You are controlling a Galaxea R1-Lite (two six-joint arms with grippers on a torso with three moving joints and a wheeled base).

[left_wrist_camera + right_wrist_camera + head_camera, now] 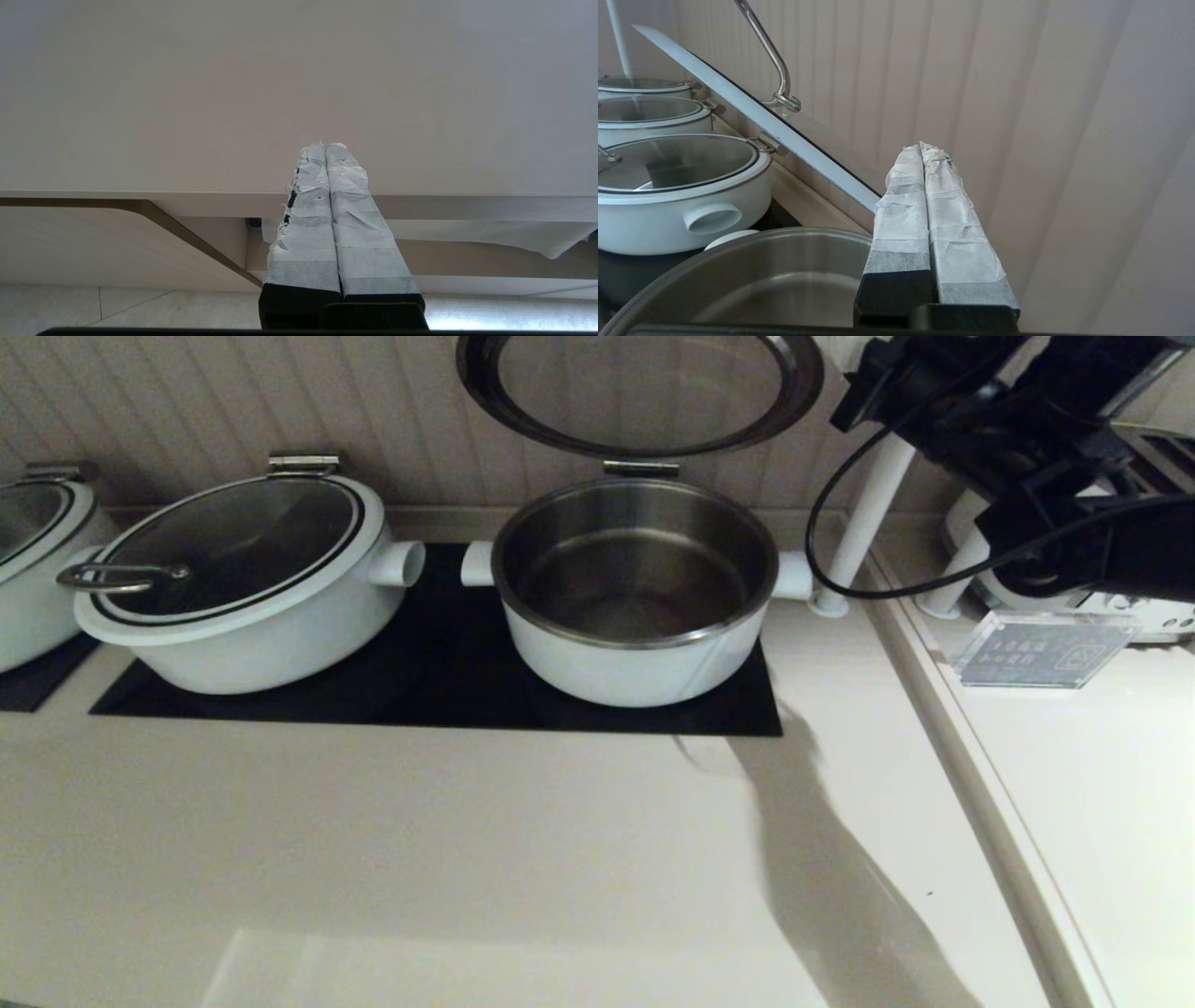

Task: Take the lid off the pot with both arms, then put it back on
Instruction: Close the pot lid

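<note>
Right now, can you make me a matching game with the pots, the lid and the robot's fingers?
Things:
1. the lid
2. the pot
3. the wider pot
4. the right gripper

States:
A. covered by its own lid
B. open and empty
C. shut on nothing, beside the raised lid
D. tipped up on its hinge against the wall

Pairs: 1-D, 2-B, 3-A, 4-C

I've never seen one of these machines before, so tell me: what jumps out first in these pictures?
The open pot on the black mat, its steel inside bare and its lid tipped up on the back hinge against the wall. The right end effector hovers shut beside that lid; a neighbouring pot sits covered to the left.
</note>
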